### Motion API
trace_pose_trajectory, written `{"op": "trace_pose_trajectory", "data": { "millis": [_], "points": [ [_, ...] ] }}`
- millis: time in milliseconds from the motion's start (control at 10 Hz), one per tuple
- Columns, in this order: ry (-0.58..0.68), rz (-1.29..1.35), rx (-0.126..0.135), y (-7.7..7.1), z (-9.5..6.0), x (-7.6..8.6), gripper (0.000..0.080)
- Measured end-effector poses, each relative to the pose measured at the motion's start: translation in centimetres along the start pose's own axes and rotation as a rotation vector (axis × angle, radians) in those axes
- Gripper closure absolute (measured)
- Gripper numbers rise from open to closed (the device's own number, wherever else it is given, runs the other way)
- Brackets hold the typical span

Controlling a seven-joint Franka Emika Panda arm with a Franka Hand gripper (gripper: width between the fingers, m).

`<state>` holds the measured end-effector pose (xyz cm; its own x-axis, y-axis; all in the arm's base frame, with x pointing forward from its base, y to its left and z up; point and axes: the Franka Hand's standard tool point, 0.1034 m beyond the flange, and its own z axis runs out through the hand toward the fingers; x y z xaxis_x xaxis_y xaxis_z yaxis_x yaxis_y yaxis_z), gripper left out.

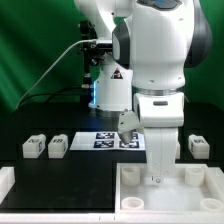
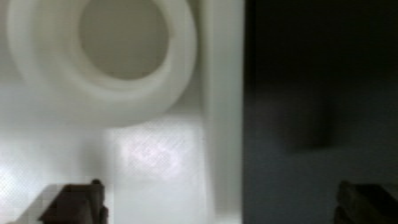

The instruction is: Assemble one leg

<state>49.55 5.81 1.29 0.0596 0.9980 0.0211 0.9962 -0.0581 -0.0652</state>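
Note:
My gripper (image 1: 154, 178) points straight down over the far edge of the large white panel (image 1: 110, 195) at the front. In the wrist view the fingertips (image 2: 75, 203) stand wide apart and the gripper (image 2: 221, 205) is open and empty. Right below it, blurred, are the panel's white surface and a round corner socket (image 2: 103, 50), with the dark table beside it. Two legs (image 1: 33, 147) (image 1: 58, 145) lie at the exterior view's left, one leg (image 1: 198, 145) at its right. Another leg (image 1: 127, 122) stands by the marker board, mostly hidden behind my hand, at its right edge.
The marker board (image 1: 100, 139) lies on the black table behind the panel. The arm's base and cables stand at the back before a green curtain. A white block (image 1: 8, 180) lies at the front left edge.

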Motion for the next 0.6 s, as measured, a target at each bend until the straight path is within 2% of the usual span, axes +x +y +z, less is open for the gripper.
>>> {"op": "trace_pose_trajectory", "data": {
  "millis": [100,300,500,600],
  "points": [
    [0.000,0.001,-0.001,0.0,-0.1,0.0,0.0150],
    [-0.005,0.095,-0.020,0.1,-2.0,0.1,0.0150],
    [-0.001,0.232,-0.039,-1.1,-3.9,1.9,0.0150],
    [0.011,0.412,-0.040,-1.7,-4.4,3.2,0.0150]
  ]
}}
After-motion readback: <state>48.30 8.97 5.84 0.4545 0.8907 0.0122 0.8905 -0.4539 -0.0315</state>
